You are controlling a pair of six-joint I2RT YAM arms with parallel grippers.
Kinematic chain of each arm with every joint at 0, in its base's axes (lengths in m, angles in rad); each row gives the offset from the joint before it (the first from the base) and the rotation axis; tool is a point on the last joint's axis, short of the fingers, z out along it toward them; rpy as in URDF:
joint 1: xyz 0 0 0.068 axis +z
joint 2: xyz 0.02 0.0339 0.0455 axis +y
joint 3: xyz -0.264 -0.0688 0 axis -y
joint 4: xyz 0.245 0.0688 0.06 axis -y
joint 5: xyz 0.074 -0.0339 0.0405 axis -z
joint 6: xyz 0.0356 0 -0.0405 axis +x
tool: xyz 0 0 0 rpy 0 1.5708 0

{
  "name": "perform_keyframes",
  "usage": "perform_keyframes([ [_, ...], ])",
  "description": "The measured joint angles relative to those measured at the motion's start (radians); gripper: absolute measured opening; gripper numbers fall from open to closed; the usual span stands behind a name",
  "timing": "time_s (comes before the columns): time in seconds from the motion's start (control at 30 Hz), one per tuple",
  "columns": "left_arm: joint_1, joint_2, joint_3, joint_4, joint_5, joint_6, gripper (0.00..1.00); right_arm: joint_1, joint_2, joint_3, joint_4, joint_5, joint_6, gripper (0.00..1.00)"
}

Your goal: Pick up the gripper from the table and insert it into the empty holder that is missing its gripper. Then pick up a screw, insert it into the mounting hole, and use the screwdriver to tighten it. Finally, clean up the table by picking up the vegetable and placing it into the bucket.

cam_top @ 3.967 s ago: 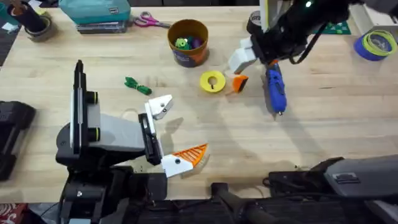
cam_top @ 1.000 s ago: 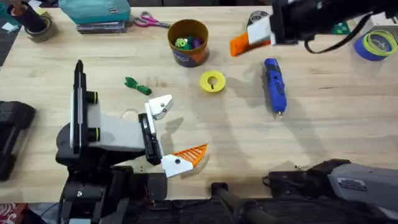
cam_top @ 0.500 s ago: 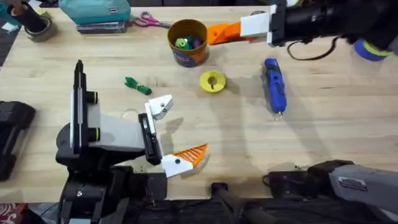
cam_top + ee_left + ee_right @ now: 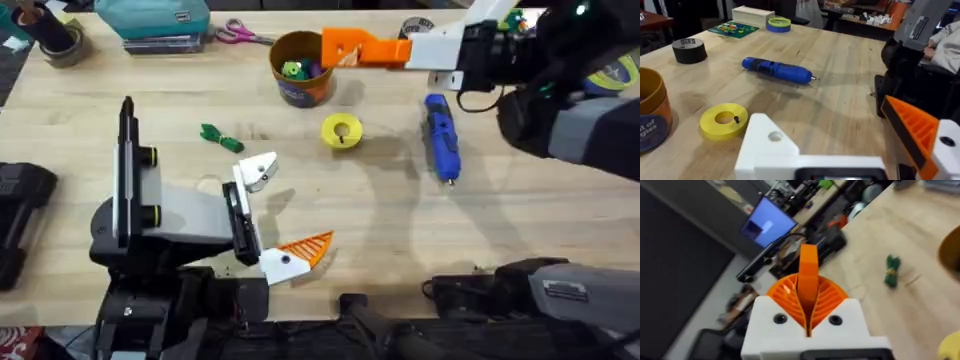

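Note:
My right gripper (image 4: 362, 50) hangs high over the table's far side, pointing left beside the bucket (image 4: 303, 68). It is shut on the orange wedge-shaped gripper (image 4: 338, 45), which stands up between its ribbed pads (image 4: 808, 265). My left gripper (image 4: 285, 210) rests open at the near left. Its far finger is the bare white holder (image 4: 258, 170) (image 4: 767, 145); the near finger carries an orange pad (image 4: 308, 247). The blue screwdriver (image 4: 441, 137) (image 4: 777, 70) lies right of centre. The green vegetable (image 4: 222, 137) (image 4: 891, 270) lies left of the yellow disc (image 4: 342, 131). A small dark screw (image 4: 735, 119) sits on that disc.
Pink-handled scissors (image 4: 243, 35) and a teal box (image 4: 155, 20) lie along the far edge. A black tape roll (image 4: 689, 50) sits far right, and blue and yellow rolls (image 4: 608, 70) sit at the far right corner. Bare wood lies between the disc and the near edge.
My right gripper took the orange gripper from beside the yellow disc, rose, and swung left toward the bucket. The left arm, screwdriver and vegetable stayed put.

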Motion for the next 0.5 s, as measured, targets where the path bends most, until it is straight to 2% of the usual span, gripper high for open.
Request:
perform_keyframes([
  [0.2, 0.000, 0.000, 0.000, 0.000, 0.000, 0.000, 0.986, 0.011, 0.093, -0.018, 0.037, -0.102, 0.213, 0.009],
  [0.5, 0.000, 0.000, 0.000, 0.000, 0.000, 0.000, 0.986, 0.065, 0.157, -0.057, 0.041, -0.203, 0.279, 0.009],
])
